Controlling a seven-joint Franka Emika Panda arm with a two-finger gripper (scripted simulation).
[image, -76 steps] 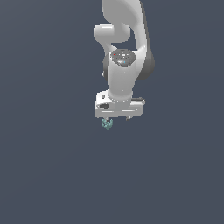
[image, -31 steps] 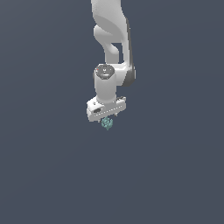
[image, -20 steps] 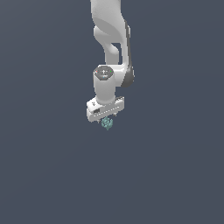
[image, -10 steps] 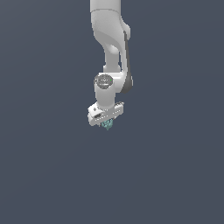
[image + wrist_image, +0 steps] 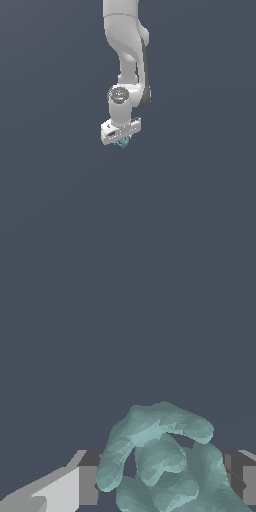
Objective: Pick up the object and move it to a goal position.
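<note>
Jaws [image 5: 122, 142] are clamped on the object [image 5: 123, 143], which rests under the white hand, not yet lifted, near the middle of the exterior view. In the wrist view the lump [image 5: 165, 456] sits between the two grey fingers [image 5: 87, 483], filling the gap between them.

Change over the last few seconds: the hand [image 5: 127, 60] has come down to the object. Roughly four seconds back the hand faced the camera squarely, with the wrist toward 1 o'clock of the lump. Since then the wrist has swung round; the hand now reads as skewed, its long edge running from about 8 o'clock to 2 o'clock. The hand has also drifted a touch lower over the last half second. The object has stayed in place throughout, with no visible slip.

Judgement: the hand is at the object and the lift is still to come. No goal marker shows in either view, so remaining travel cannot be estimated.

Appearance of the object: pale teal-green, lumpy and irregular, built of rounded lobes. One long lobe arches over the rest like a bent finger, leaving a dark hollow beneath. Surface is faceted, with lighter highlights on the upper lobes. Far narrower than the hand. Uneven shape suggests a small contact patch, so slip is possible.
</note>
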